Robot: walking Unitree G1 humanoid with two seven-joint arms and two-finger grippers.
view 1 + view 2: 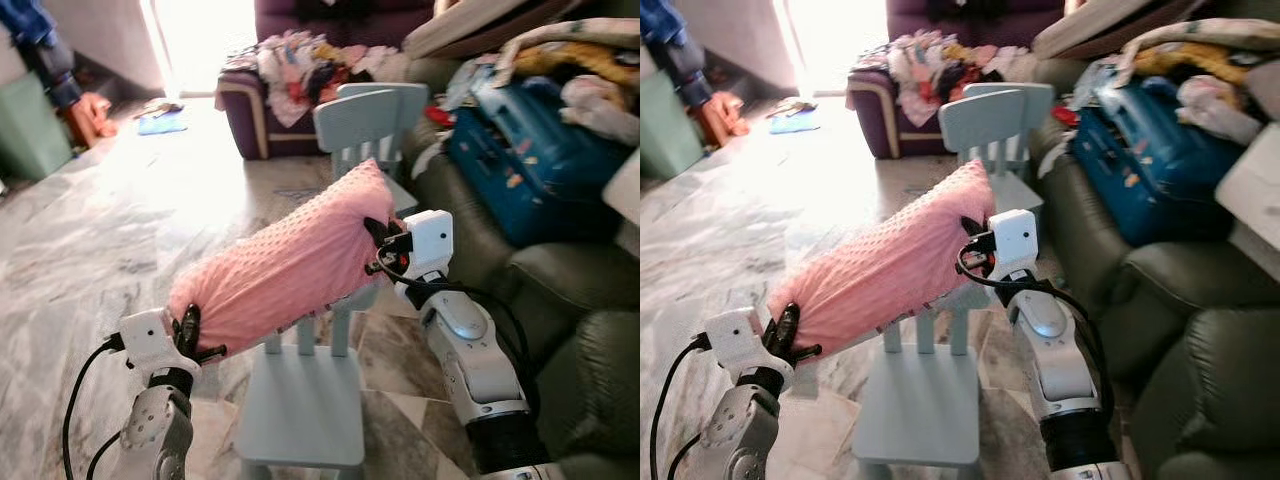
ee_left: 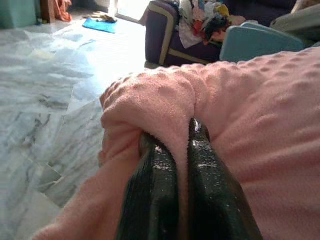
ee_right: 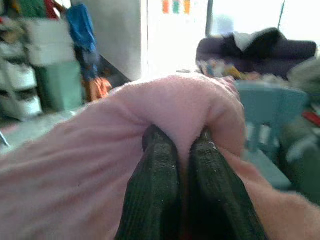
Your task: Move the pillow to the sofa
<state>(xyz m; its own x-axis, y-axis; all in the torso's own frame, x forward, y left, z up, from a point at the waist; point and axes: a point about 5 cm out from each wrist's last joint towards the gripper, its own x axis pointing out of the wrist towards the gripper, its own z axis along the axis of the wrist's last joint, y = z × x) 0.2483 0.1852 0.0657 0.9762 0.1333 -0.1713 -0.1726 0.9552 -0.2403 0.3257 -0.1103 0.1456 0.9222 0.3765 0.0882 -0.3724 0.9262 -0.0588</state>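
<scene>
A pink, nubbly pillow [image 1: 285, 265] hangs in the air between my two arms, slanting up from near left to far right. My left gripper [image 1: 186, 330] is shut on a fold at its lower end, and the left wrist view shows both black fingers [image 2: 152, 185] pinching the pink cloth. My right gripper [image 1: 378, 240] is shut on the upper end, its fingers [image 3: 155, 190] pressed into a fold. The dark green sofa [image 1: 560, 300] stands to the right of my right arm.
A pale blue child's chair [image 1: 305, 400] stands right under the pillow, and a second one [image 1: 365, 125] behind it. The sofa holds a blue suitcase [image 1: 530, 165] and piled cloth. A purple armchair [image 1: 260, 110] heaped with clothes stands farther back. Marble floor [image 1: 90, 230] lies to the left.
</scene>
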